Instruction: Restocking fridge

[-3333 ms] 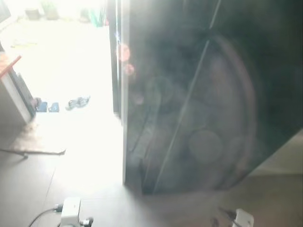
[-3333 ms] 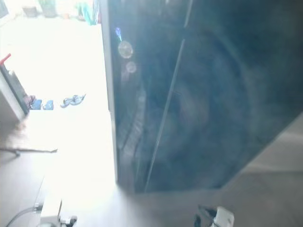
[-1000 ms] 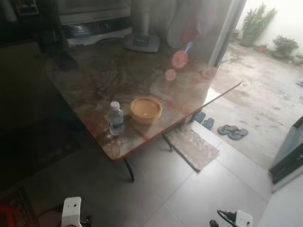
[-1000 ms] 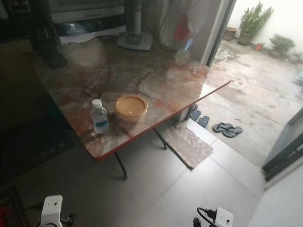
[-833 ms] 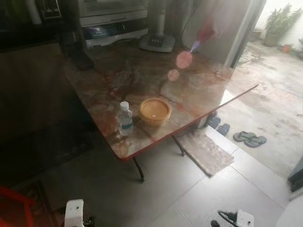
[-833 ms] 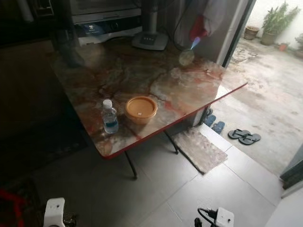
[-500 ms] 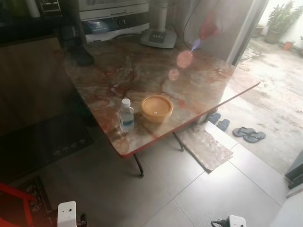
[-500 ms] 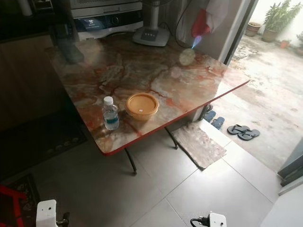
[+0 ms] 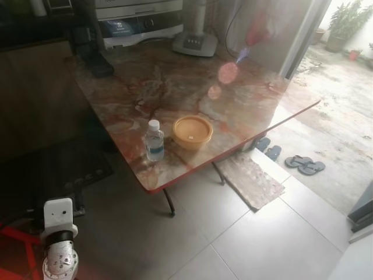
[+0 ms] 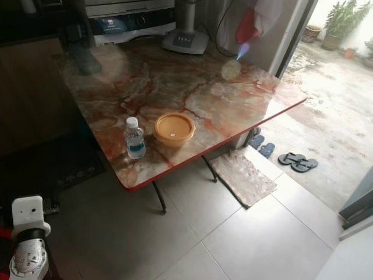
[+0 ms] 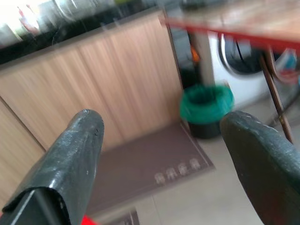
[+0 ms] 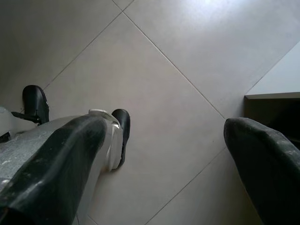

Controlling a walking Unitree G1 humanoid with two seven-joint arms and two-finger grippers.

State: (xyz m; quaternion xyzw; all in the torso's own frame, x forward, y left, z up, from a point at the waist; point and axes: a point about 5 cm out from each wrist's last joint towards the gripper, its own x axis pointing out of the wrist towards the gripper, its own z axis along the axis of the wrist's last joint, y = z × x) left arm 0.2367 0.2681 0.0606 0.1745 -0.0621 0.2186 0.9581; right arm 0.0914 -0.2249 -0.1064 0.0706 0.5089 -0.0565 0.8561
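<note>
A clear water bottle (image 9: 154,140) with a white cap and blue label stands upright near the front edge of a red-veined marble table (image 9: 245,99). Right beside it sits a round orange container (image 9: 193,131) with its lid on. My left arm (image 9: 58,239) rises at the lower left, well short of the table. In the left wrist view my left gripper (image 11: 161,126) is open and holds nothing, facing a wooden cabinet. My right gripper (image 12: 164,140) is open too and hangs over the floor tiles.
A silver appliance (image 9: 140,20), a fan base (image 9: 195,42) and a black object (image 9: 96,58) stand at the table's back. Beside the table lie a dark mat (image 9: 58,175) and a stone-patterned mat (image 9: 250,178). Sandals (image 9: 306,165) lie by the open doorway. A green bin (image 11: 206,105) stands under the table.
The view has swung from a dark fridge front to the table, then steadied. My left arm has risen at the lower left. My right wrist has dropped below the picture's edge.
</note>
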